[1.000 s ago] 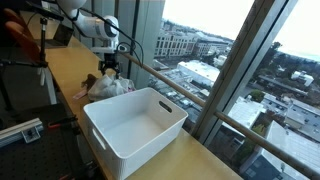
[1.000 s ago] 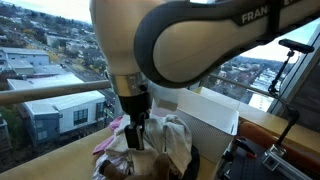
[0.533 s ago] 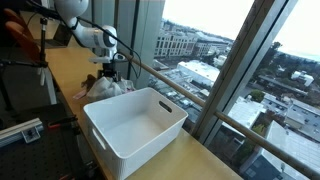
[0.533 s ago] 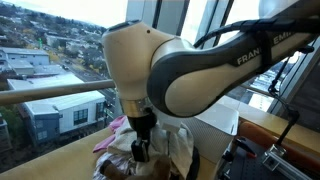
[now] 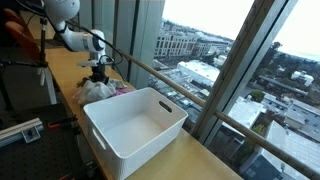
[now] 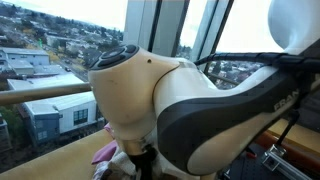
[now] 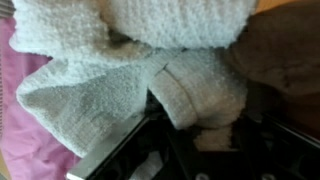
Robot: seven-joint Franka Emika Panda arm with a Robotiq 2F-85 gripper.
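Note:
A heap of cloths (image 5: 101, 90) lies on the wooden counter (image 5: 60, 70) beside the window. My gripper (image 5: 97, 76) has come down onto the top of it. In the wrist view a fold of white towel (image 7: 190, 95) runs down between the dark fingers (image 7: 120, 150), and the jaws press in on it; the gripper (image 7: 195, 135) is still closing on this fold. A pink cloth (image 7: 12, 100) lies at the left and a brown cloth (image 7: 285, 55) at the right. In an exterior view the arm's bulky joint (image 6: 190, 110) hides part of the gripper; some white towel and a pink edge (image 6: 103, 155) show.
A large empty white bin (image 5: 135, 125) stands on the counter just in front of the heap. A handrail (image 5: 150, 70) and tall window panes run along the counter's far side. Stands and cables (image 5: 25, 60) crowd the room side.
The arm has shifted a little sideways and come down onto the heap. The jaws, wide open a second ago, are closing in on the white towel fold.

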